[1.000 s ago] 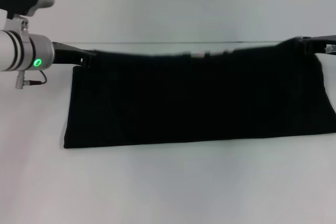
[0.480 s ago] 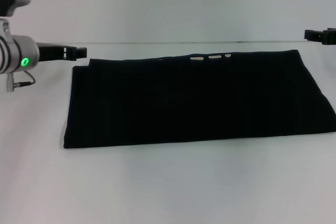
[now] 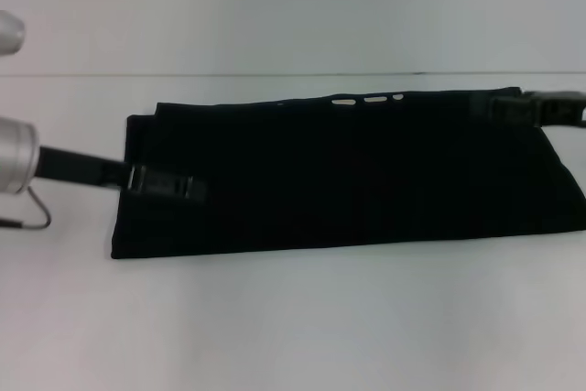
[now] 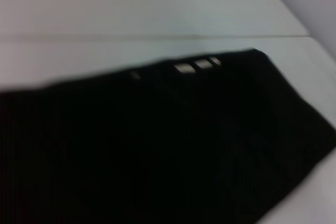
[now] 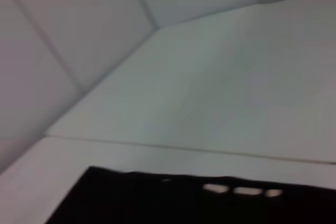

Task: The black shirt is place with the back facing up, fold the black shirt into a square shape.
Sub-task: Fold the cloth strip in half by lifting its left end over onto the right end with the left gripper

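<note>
Black shirt (image 3: 348,171) lying flat on the white table (image 3: 293,318), folded into a long band running from the left side across to the right edge of the head view. Three small pale gaps (image 3: 368,98) along its far edge, near the middle. Near edge straight, left end squared off, right end slanting outward.

Left gripper (image 3: 174,185) over the left end of the shirt, about midway between its far and near edges, reaching in from the left on a dark arm. Cannot tell whether open or closed: black fingers merging with black cloth.

Right gripper (image 3: 513,109) at the far right corner of the shirt, coming in from the right. Cannot tell its state either, but not touching the cloth.

From the left wrist, only the shirt (image 4: 157,145) filling the lower part. From the right wrist, the far edge of the shirt (image 5: 173,200) and table beyond it.
</note>
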Action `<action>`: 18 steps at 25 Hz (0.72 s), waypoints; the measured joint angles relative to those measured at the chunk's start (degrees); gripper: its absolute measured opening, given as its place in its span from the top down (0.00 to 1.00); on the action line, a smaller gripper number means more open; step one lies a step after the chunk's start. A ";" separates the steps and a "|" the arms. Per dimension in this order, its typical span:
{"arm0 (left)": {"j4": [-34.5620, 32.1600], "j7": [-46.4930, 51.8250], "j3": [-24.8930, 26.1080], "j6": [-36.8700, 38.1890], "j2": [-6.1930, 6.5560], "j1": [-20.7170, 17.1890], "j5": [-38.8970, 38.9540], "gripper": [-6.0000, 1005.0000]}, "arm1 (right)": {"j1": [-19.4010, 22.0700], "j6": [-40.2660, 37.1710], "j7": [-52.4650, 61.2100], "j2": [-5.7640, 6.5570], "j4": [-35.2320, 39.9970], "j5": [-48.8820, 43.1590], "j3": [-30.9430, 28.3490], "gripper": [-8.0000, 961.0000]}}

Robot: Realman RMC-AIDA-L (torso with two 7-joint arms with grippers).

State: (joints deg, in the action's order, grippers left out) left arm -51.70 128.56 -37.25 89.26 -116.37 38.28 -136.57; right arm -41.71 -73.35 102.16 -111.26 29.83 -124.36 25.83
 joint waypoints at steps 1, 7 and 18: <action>0.49 0.87 1.22 1.98 0.16 -0.18 0.01 0.13 | 0.23 -1.13 -0.94 -0.31 0.02 0.35 0.02 0.21; 5.82 8.23 5.24 8.03 1.78 -0.13 -0.44 0.06 | 0.13 -7.19 -7.87 -1.20 0.10 0.50 0.51 0.18; 11.78 27.19 6.71 3.57 1.94 -0.42 -3.25 0.07 | -1.06 -12.10 -12.96 -2.09 2.69 0.58 8.98 0.04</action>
State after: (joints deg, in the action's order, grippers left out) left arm -39.92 155.75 -30.54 92.83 -114.43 37.86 -139.82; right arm -42.77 -85.45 89.21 -113.36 32.52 -123.78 34.81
